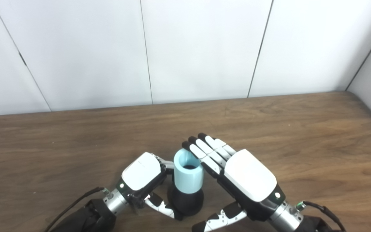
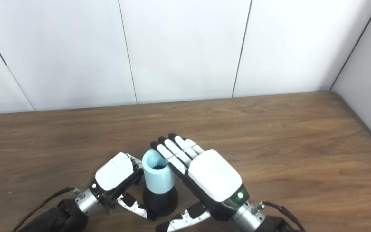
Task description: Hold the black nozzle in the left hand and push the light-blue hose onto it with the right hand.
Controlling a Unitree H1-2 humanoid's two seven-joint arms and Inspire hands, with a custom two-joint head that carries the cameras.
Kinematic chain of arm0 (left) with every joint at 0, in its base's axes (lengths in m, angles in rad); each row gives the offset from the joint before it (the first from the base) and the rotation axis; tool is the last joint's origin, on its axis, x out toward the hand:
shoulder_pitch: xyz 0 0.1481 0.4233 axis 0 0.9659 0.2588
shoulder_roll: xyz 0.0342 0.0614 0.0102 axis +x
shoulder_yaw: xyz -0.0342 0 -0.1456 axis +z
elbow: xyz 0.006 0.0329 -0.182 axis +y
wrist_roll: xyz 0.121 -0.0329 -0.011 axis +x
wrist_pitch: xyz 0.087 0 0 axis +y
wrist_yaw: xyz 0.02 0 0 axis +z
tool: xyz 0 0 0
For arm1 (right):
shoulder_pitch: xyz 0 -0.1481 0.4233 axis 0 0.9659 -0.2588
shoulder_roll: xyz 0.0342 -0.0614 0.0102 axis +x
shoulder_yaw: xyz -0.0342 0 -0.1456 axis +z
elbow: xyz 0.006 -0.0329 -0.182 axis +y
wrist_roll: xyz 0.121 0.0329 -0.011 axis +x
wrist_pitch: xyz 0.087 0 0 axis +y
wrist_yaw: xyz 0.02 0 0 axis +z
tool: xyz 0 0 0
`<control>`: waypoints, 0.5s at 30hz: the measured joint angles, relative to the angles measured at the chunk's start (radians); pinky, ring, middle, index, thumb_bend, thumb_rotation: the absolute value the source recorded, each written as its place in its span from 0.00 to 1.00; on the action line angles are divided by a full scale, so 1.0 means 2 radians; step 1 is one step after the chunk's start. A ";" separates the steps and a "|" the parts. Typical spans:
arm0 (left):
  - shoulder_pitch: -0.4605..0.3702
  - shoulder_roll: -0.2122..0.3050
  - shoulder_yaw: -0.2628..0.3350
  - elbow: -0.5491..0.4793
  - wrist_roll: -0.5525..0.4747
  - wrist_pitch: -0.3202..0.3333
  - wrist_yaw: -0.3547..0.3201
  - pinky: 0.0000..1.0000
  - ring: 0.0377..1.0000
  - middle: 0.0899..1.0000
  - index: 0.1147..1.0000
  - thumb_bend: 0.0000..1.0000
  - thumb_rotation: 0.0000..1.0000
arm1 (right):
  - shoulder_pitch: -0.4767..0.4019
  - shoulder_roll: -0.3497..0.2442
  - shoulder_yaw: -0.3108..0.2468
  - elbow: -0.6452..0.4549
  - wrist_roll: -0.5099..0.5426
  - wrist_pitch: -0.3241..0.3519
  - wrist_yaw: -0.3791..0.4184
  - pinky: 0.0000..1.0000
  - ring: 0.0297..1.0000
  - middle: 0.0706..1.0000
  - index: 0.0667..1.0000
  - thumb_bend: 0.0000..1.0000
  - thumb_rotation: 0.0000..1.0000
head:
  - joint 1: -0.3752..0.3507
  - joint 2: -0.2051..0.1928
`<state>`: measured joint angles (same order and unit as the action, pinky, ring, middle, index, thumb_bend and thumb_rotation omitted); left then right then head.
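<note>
Hose (image 1: 188, 174) sits upright on the nozzle (image 1: 187, 201), open end up, both at the table's (image 1: 301, 135) near edge between the two hands. Left hand (image 1: 140, 175) curls around the nozzle from the left, thumb at its base, grasping it. Right hand (image 1: 240, 175) has straight fingers (image 1: 201, 151) laid flat against the hose's right side, thumb apart below; probably touching, not wrapped. White wall panels (image 1: 198, 48) behind.

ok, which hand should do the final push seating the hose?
Right. The right hand has its fingers against the light-blue hose section, already sitting on the black rounded nozzle; the left hand is busy bracing that nozzle.
</note>
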<state>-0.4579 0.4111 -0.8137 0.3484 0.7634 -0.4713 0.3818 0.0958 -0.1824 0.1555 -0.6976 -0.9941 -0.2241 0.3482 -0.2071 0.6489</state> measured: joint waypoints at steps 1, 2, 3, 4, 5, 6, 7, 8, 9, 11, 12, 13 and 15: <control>0.000 0.000 0.000 0.000 0.000 0.000 0.000 0.14 0.17 0.42 0.41 0.52 0.00 | -0.001 0.000 0.000 -0.001 0.001 -0.001 -0.001 0.95 1.00 1.00 1.00 0.88 0.82 | 0.001 -0.001; 0.000 0.000 0.000 0.000 0.000 0.000 0.000 0.14 0.17 0.42 0.41 0.52 0.00 | -0.001 0.000 0.000 -0.001 0.002 -0.003 -0.001 0.96 1.00 1.00 1.00 0.87 0.81 | 0.001 -0.001; 0.000 0.000 -0.001 0.000 0.000 0.000 0.000 0.14 0.17 0.42 0.41 0.52 0.00 | -0.001 0.000 0.000 -0.002 0.002 -0.004 -0.003 0.96 1.00 1.00 1.00 0.87 0.81 | 0.000 -0.001; -0.001 0.000 -0.001 0.001 0.000 0.000 0.001 0.15 0.18 0.42 0.41 0.52 0.00 | -0.001 0.000 0.000 -0.002 0.003 -0.006 -0.005 0.96 1.00 1.00 1.00 0.87 0.81 | 0.000 -0.001; -0.001 0.000 -0.002 0.001 -0.001 0.000 0.002 0.16 0.20 0.38 0.43 0.52 0.00 | -0.001 0.000 0.000 -0.002 0.003 -0.007 -0.009 0.96 1.00 1.00 1.00 0.87 0.81 | 0.000 -0.001; -0.001 0.000 -0.002 0.001 -0.001 0.000 0.002 0.16 0.20 0.35 0.44 0.52 0.00 | -0.001 0.000 0.000 -0.002 0.003 -0.010 -0.011 0.96 1.00 1.00 1.00 0.86 0.81 | 0.000 -0.001; -0.001 0.000 -0.002 0.001 -0.001 0.000 0.001 0.16 0.20 0.38 0.43 0.52 0.00 | -0.001 0.000 0.000 -0.002 0.004 -0.011 -0.015 0.96 1.00 1.00 1.00 0.86 0.80 | 0.000 -0.001; -0.001 0.000 -0.002 0.001 -0.002 0.000 0.001 0.16 0.20 0.40 0.42 0.52 0.00 | -0.001 0.000 0.000 -0.002 0.004 -0.012 -0.019 0.96 1.00 1.00 1.00 0.86 0.80 | 0.000 -0.001; -0.001 0.000 -0.002 0.001 -0.002 0.000 0.001 0.16 0.19 0.41 0.42 0.52 0.00 | -0.001 0.000 -0.001 -0.002 0.005 -0.012 -0.022 0.96 1.00 1.00 1.00 0.85 0.79 | 0.000 -0.001; -0.001 0.000 -0.002 0.001 -0.001 0.000 0.001 0.16 0.19 0.42 0.41 0.52 0.00 | -0.001 0.000 -0.001 -0.002 0.007 -0.014 -0.027 0.96 1.00 1.00 1.00 0.84 0.80 | -0.001 -0.001; -0.001 0.000 -0.002 0.001 -0.001 0.000 0.001 0.16 0.19 0.42 0.41 0.52 0.00 | -0.001 0.000 -0.001 -0.002 0.009 -0.016 -0.030 0.97 1.00 1.00 1.00 0.84 0.80 | -0.001 -0.001; -0.001 0.000 -0.002 0.001 -0.001 0.000 0.001 0.16 0.19 0.42 0.41 0.52 0.00 | -0.001 0.000 -0.001 -0.002 0.011 -0.017 -0.034 0.98 1.00 1.00 1.00 0.83 0.80 | -0.001 0.000; -0.001 0.000 -0.002 0.001 -0.001 0.000 0.001 0.15 0.18 0.42 0.41 0.52 0.00 | -0.001 0.000 -0.001 -0.002 0.012 -0.021 -0.037 0.99 1.00 1.00 0.99 0.84 0.80 | 0.000 0.001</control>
<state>-0.4603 0.4111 -0.8178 0.3506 0.7607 -0.4714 0.3843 0.0938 -0.1831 0.1543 -0.7017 -0.9705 -0.2671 0.2738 -0.2071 0.6504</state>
